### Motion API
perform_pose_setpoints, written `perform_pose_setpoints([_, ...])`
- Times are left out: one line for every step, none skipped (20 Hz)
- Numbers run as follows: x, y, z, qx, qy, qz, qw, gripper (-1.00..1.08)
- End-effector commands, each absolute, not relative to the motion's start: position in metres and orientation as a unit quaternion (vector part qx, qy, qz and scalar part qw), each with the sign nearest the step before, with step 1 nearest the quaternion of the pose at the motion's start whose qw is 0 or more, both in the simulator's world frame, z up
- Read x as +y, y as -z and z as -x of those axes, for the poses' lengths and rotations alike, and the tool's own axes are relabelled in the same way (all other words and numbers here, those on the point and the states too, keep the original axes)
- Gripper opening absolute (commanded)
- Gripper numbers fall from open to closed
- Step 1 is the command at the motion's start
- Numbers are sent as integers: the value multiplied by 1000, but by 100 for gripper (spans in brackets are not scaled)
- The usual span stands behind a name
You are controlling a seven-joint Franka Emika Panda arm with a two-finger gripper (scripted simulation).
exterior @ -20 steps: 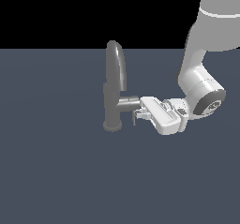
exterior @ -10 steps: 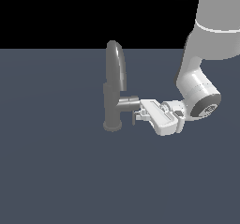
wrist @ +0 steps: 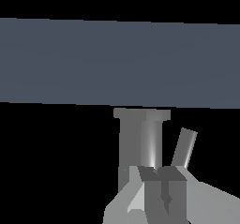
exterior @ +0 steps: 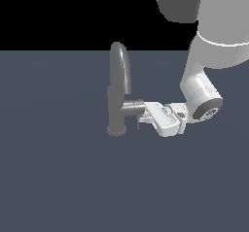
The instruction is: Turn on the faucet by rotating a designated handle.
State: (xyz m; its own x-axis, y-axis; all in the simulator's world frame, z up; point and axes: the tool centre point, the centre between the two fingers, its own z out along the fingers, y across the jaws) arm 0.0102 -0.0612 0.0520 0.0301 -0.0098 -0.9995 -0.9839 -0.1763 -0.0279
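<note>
**Ana:** Beside the faucet (exterior: 116, 100), on the exterior view's right, the claw (exterior: 141, 117) has its tips at the end of the short side stub. So I'd judge the reach is done and the turning step is in hand.

**Ben:** Where's the handle (wrist: 183, 148) exactly?

**Ana:** The wrist view shows a thin rod slanting up just beside the fingertips (wrist: 164, 176). Those sit close together, nearly touching, and the rod lies outside them, so nothing is pinched.

**Ben:** Then the next move?

**Ana:** Probably a sideways push on the rod, sweeping it around the stub's axis.

**Ben:** And the surfaces?

**Ana:** Dull grey metal: tall arched spout, upright cylindrical body, round base on the flat slate-blue worktop (exterior: 58, 177). Smooth and hard, so the rod could slip off the white claw.
</note>
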Motion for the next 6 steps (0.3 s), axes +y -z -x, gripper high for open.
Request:
perform_pose_setpoints([-49,-39,-10,449,-542,547,452,-100])
perform_pose_setpoints([-48,-38,-12,449,-543,547,452,-100])
perform_pose_setpoints([-47,-36,-14,449,-543,547,452,-100])
perform_pose_setpoints([-46,-35,-16,449,-544,547,451,-100])
perform_pose_setpoints([-45,-34,-18,449,-544,546,451,-100])
perform_pose_setpoints([-45,-34,-18,449,-544,546,451,-100])
